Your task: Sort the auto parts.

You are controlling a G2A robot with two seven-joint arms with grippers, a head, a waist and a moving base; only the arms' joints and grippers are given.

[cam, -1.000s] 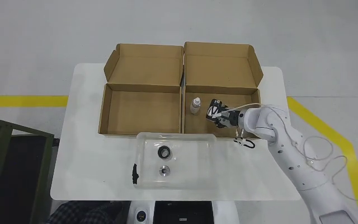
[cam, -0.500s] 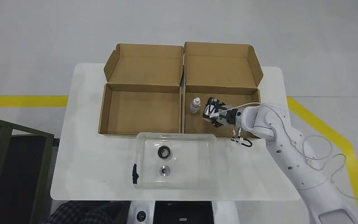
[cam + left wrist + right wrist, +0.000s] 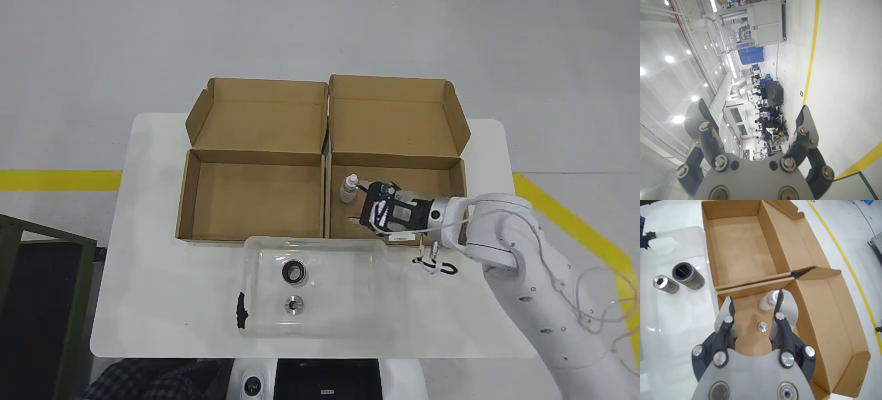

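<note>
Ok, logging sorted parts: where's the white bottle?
Top view: the white bottle sits in the right cardboard box, near the left box, just ahead of the right gripper.

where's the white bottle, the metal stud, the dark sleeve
white bottle (image 3: 764,303), right wrist view, body
metal stud (image 3: 762,326), right wrist view, top face
dark sleeve (image 3: 693,280), right wrist view, side wall

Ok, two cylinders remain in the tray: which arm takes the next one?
Probably right. The right gripper hangs open over the right box beside the tray, wide cylinder and narrow cylinder close by; the left gripper faces the room.
</note>
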